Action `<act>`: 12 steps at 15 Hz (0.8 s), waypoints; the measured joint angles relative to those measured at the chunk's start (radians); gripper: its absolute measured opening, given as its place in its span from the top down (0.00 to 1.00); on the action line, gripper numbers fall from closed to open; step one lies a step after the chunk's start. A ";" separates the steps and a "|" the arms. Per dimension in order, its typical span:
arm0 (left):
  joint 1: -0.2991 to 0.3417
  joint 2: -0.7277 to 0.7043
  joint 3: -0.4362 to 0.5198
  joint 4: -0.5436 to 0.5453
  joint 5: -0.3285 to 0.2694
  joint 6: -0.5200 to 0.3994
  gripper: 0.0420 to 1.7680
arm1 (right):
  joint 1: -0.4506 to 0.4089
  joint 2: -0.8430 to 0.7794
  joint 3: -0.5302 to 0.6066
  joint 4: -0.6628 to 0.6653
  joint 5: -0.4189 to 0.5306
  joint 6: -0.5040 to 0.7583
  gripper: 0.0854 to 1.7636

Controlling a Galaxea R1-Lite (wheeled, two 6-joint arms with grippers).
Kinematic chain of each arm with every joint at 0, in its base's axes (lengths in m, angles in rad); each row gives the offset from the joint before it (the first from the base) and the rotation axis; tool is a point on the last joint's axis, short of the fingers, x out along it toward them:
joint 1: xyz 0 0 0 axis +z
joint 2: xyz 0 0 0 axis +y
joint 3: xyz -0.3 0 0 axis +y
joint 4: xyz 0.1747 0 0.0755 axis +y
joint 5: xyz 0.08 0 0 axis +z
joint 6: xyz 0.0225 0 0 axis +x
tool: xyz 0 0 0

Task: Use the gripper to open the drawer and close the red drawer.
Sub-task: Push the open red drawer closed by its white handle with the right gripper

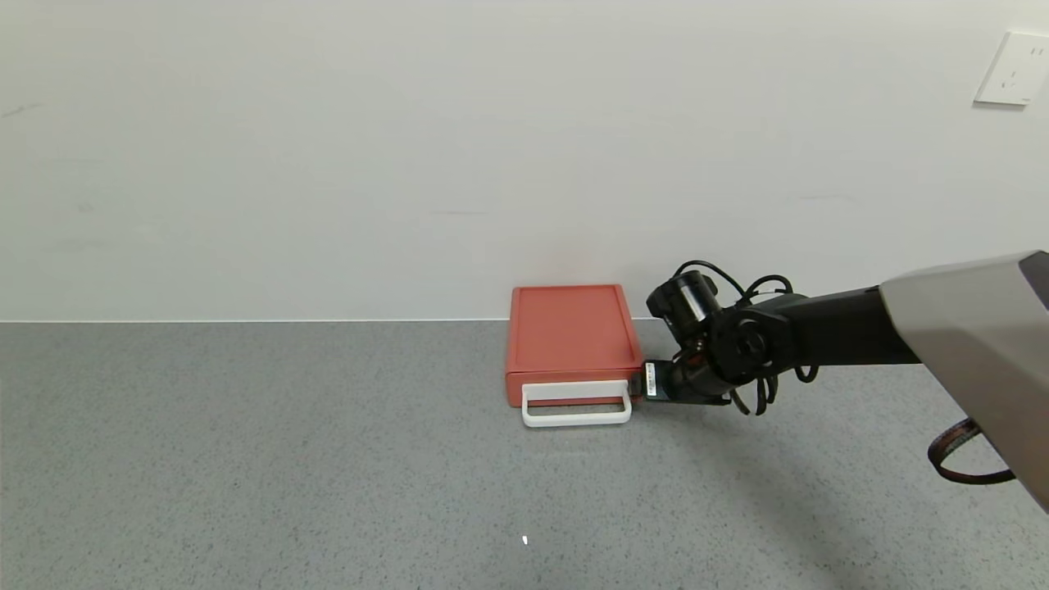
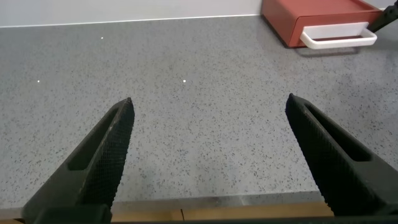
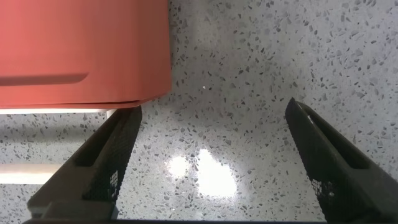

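Orange-red plastic catches our eye just right of centre in the head view: the drawer (image 1: pixel 572 338) sits on the speckled grey table (image 1: pixel 246 459), its back against the white wall (image 1: pixel 410 147), tray pushed in, white loop handle (image 1: pixel 577 406) facing us. Our right gripper (image 1: pixel 639 385) is down at the drawer's front right corner, just beside the handle's end. In the right wrist view its fingers (image 3: pixel 106 165) are spread wide, holding nothing, one finger by the corner of the red box and the pale handle. Our left gripper (image 2: pixel 208 106) hangs well away over bare table, jaws also wide apart, the drawer small in the upper right of its view. A white wall socket (image 1: pixel 1012 70) sits upper right in the head view.
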 joint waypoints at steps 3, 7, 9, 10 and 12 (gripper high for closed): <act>0.000 0.000 0.000 0.000 0.000 0.000 0.01 | -0.002 0.006 -0.009 0.001 0.001 0.000 0.03; 0.000 0.000 0.000 0.000 0.000 0.000 0.01 | -0.004 -0.004 -0.005 0.028 0.005 -0.002 0.03; 0.000 0.000 0.000 0.000 0.000 0.000 0.01 | -0.002 -0.029 0.004 0.084 0.014 -0.006 0.03; 0.000 0.000 0.000 0.000 0.000 -0.001 0.01 | -0.002 -0.049 0.015 0.097 0.026 -0.007 0.03; 0.000 0.000 0.000 -0.002 0.000 -0.002 0.01 | 0.000 -0.111 0.063 0.109 0.051 -0.023 0.03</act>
